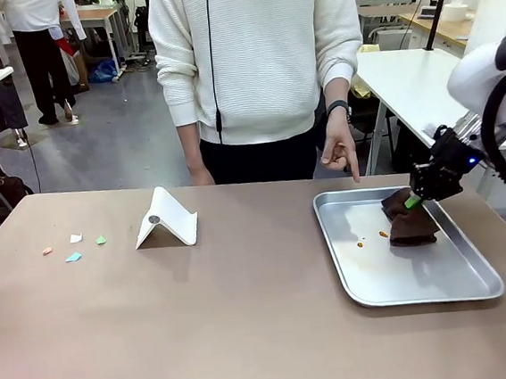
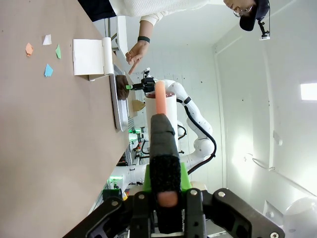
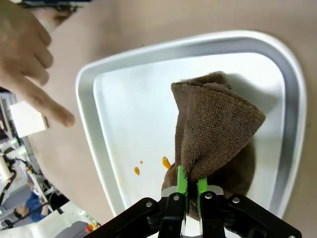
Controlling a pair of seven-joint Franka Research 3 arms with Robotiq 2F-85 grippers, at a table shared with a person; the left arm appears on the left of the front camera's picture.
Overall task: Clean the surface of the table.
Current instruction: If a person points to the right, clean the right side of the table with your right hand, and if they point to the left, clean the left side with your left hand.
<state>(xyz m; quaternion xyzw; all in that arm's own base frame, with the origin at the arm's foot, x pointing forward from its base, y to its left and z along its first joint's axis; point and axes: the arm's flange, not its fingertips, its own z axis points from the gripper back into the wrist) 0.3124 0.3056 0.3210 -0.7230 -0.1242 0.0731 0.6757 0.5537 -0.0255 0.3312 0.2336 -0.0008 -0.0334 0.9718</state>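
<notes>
From my station, the bench (image 1: 249, 333) runs across the whole front view: a broad, matte brown top, stiff and flat. I judge there is nothing on it to take hold of. It gets worked over, so the grip belongs on the tools and the top should bear a firm press without giving.

At the far left, my left pincer (image 2: 166, 186) is clamped on the black foam handle of a white roller (image 2: 161, 106), which I take to be a lint roller. Its drum pokes in at the bench's left edge. Just to the right lie a few paper scraps (image 1: 73, 257) in orange, white, green and blue, loose on the top. I judge them light enough to flutter off if swept fast.

Next comes a white folded stand (image 1: 168, 219), upright and near the scraps. It would block a straight pass toward the middle.

Further right, the person's hand (image 1: 339, 150) points down at the far rim of a metal tray (image 1: 404, 269). That finger is close to my working space.

In the tray sit small orange specks (image 1: 361, 244) and a brown cloth (image 1: 411, 226), soft and limp. My right pincer (image 1: 418, 197) is closed on a bunched fold of it, the rest drooping onto the tray floor.
</notes>
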